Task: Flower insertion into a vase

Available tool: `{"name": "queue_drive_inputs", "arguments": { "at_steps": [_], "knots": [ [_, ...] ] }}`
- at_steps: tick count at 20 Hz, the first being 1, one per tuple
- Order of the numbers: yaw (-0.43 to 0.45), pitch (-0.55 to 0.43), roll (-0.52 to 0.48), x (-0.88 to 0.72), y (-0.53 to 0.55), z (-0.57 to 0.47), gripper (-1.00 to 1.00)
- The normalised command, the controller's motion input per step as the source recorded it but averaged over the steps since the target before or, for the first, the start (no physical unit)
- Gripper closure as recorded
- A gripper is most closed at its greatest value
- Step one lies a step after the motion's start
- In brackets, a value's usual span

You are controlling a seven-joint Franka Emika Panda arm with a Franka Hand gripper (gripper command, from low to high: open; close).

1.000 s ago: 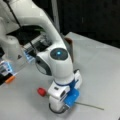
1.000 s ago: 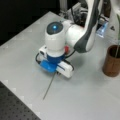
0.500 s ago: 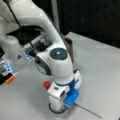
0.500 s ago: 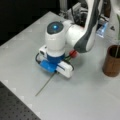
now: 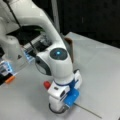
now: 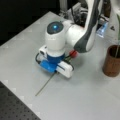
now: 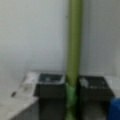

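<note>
Turned: stem (image 7: 74, 50) between fingers (image 7: 51, 86).

- In both front views the arm's wrist hides the gripper's fingertips and the flower stem's (image 6: 46, 85) gripped end.
- In one front view the vase (image 5: 69, 47) shows only as a brown sliver behind the arm.

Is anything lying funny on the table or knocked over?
Nothing is knocked over. The flower stem lies flat on the table instead of standing in the vase, which is upright at a front view's right with another stem already in it. The gripper is down on the table with the green stem between its fingers.
</note>
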Motion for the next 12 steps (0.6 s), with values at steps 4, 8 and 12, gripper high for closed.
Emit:
{"name": "queue_drive_inputs", "arguments": {
  "at_steps": [4, 8, 12],
  "knots": [
    [-0.057, 0.031, 0.032, 0.14, -0.08, -0.42, 1.0],
    [-0.057, 0.031, 0.032, 0.14, -0.08, -0.42, 1.0],
    [-0.057, 0.031, 0.032, 0.14, -0.08, -0.42, 1.0]
  ]
}}
